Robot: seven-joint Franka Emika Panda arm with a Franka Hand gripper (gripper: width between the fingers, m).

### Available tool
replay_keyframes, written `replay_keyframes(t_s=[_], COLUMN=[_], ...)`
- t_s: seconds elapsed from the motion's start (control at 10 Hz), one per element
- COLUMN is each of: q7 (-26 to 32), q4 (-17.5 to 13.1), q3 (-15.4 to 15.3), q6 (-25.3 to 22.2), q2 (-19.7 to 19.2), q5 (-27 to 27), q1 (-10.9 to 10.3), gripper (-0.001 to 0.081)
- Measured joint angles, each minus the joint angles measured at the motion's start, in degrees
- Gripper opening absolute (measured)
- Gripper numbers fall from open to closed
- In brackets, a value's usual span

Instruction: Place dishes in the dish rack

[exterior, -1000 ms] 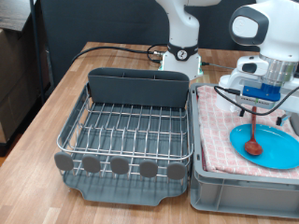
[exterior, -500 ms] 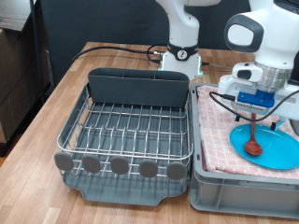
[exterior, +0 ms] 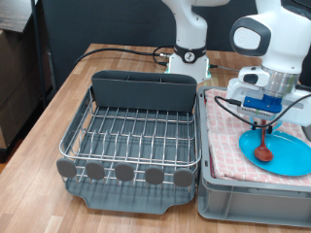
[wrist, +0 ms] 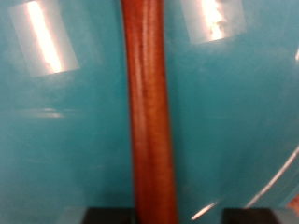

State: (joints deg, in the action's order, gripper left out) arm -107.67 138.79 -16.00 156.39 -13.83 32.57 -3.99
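Observation:
My gripper is closing on the handle of the reddish-brown wooden spoon. The spoon's bowl rests on the round light-blue plate, which lies on the pink checked cloth in the grey crate. In the wrist view the spoon handle runs straight across the blue plate. The dish rack, a silver wire grid in a dark grey tray, stands empty to the exterior view's left of the crate. The white cup is out of view.
The rack's tall grey utensil trough is at its far side, and round grey tabs line its near edge. The robot base and black cables lie behind the rack on the wooden table.
My gripper has come down and shifted slightly to the exterior view's left, closing on the spoon on the plate.

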Motion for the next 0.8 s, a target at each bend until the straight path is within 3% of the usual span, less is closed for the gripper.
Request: replay_keyframes(t_s=[0.1,0.2,0.8], q7=[-0.01,-0.02,4.77], q4=[0.02,0.01,-0.69], q3=[0.06,0.08,-0.97], q6=[0.05,0.06,-1.28], q2=[0.00,0.00,2.72], q5=[0.04,0.04,-3.40], q1=[0.00,0.00,0.58], gripper=[0.0207,0.0094,0.0095])
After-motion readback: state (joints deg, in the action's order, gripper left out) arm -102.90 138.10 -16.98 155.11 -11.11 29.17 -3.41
